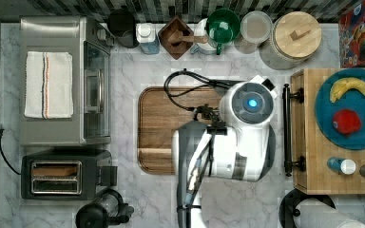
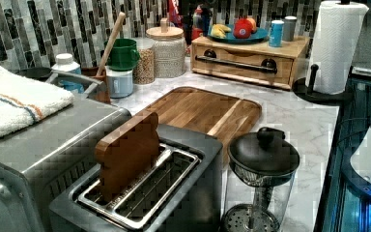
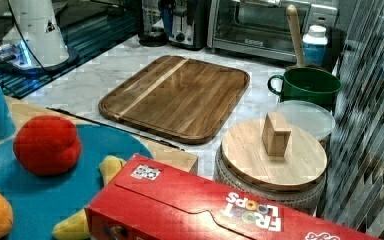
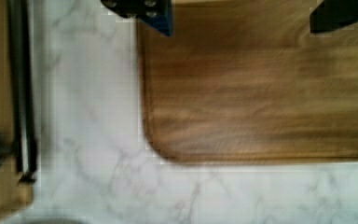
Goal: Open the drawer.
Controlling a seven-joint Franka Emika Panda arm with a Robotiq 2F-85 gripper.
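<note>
The drawer (image 1: 313, 156) is a light wooden box unit at the top view's right, with a long black bar handle (image 1: 287, 128) on two mounts along its front. In the left view the drawer front (image 2: 241, 68) sits flush with the box. My arm (image 1: 247, 123) hangs over the right end of the brown tray, just left of the handle in the top view. In the wrist view my gripper (image 4: 237, 11) is open and empty, its fingertips (image 4: 140, 11) wide apart above the tray's corner. The handle (image 4: 23, 116) lies off to one side across a strip of bare marble.
A dark-brown wooden tray (image 1: 161, 128) lies mid-counter. A blue plate (image 1: 361, 137) with fruit and two shakers sit on the drawer unit. A toaster oven (image 1: 64, 80) and toaster (image 1: 62, 175) stand at the top view's left, with jars and a green mug (image 1: 222, 26) along the back. A paper towel holder (image 2: 331, 48) stands beside the drawer.
</note>
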